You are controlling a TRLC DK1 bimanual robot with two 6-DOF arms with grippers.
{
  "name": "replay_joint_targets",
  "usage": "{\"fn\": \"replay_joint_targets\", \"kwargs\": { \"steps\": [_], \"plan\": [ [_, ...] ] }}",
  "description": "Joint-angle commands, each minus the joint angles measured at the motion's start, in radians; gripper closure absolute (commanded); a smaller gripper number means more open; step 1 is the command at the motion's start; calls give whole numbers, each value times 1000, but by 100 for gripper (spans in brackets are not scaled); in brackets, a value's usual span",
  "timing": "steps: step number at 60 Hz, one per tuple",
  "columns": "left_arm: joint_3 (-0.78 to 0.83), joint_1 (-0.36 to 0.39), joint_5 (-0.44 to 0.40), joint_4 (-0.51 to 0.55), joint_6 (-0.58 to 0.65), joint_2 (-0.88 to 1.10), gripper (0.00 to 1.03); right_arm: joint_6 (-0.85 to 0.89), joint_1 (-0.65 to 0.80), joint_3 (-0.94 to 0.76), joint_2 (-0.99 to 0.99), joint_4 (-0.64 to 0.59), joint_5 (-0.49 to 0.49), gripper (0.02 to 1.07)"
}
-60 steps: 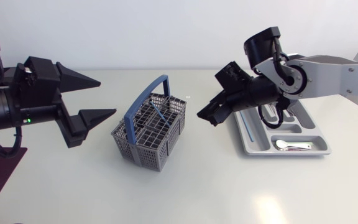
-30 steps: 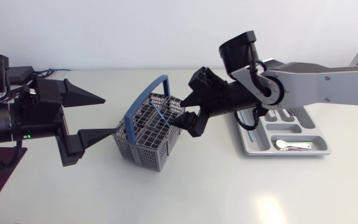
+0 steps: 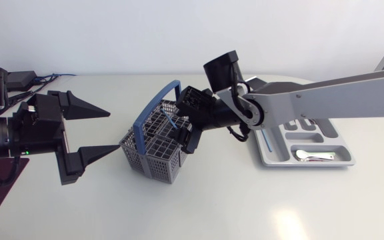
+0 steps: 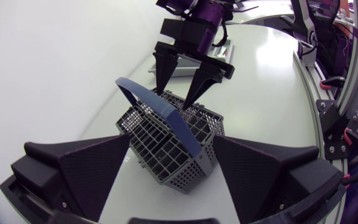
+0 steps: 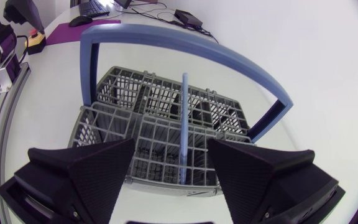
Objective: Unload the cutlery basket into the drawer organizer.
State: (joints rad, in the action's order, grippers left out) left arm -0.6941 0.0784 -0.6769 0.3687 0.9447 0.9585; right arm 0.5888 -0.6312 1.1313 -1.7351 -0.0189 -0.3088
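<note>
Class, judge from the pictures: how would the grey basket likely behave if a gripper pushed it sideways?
The basket looks like open plastic mesh, nearly empty, so probably light; it would likely slide on the smooth table. Pushed high at its tall handle, it might tip instead.

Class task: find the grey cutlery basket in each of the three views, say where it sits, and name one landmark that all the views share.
Head view: the cutlery basket stands mid-table, between the left gripper and the drawer organizer.
Left wrist view: ahead of the open left gripper, with the right gripper at its far rim.
Right wrist view: just ahead of the right gripper's open fingers.
Shared landmark: the basket's arched blue handle.
</note>
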Motion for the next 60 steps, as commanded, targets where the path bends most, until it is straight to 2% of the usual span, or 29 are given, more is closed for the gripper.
{"fn": "replay_joint_targets", "kwargs": {
  "steps": [1,7,13,24,38,44,60],
  "plan": [
    [25,-9,-15,4,40,23,4,22,-10,41,-37,13,16,27],
    [25,-14,-19,1,46,36,4,23,-10,53,-50,13,16,31],
    [21,-17,-23,-4,51,46,5,28,-10,59,-58,16,16,40],
    [18,-20,-27,-10,54,63,5,34,-21,62,-69,40,17,64],
    [21,-28,-33,-13,66,72,5,43,-39,70,-89,63,43,85],
    [22,-32,-36,-13,68,74,5,48,-45,68,-93,73,66,101],
    [30,-34,-38,-13,74,75,4,48,-45,18,-41,83,68,101]
  ]
}}
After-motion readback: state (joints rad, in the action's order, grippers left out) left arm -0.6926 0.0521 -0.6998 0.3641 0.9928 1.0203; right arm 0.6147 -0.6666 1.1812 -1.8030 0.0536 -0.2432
